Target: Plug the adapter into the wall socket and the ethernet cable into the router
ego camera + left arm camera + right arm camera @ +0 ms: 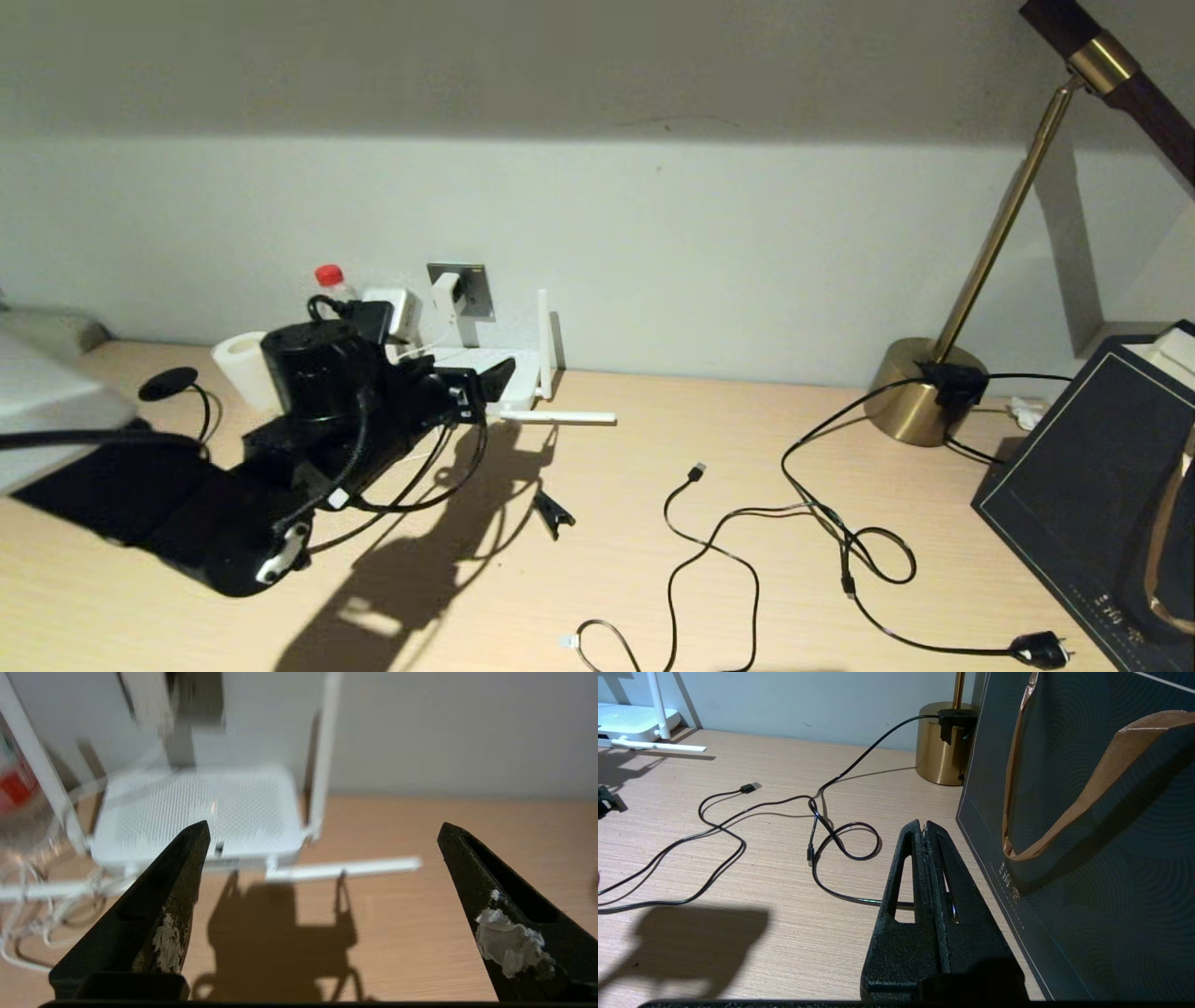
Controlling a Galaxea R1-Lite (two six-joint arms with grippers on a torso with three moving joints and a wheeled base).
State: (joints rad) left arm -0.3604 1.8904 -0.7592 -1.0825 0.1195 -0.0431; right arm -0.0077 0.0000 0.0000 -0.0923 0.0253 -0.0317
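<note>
fingers of the left gripper (322, 830) spread wide, empty, just before the flat white router (201, 812); small white cube adapter (449, 289) sits in the grey metallic wall socket (476, 291); right gripper (927, 828) pressed closed beside a dark gift bag (1087, 858).

One router (485, 369), one wall socket (471, 291), one adapter (446, 291) — one lamp (934, 387), one bottle (331, 283).

Wooden desk (653, 560): router (485, 366), cables, lamp (920, 392)
</note>
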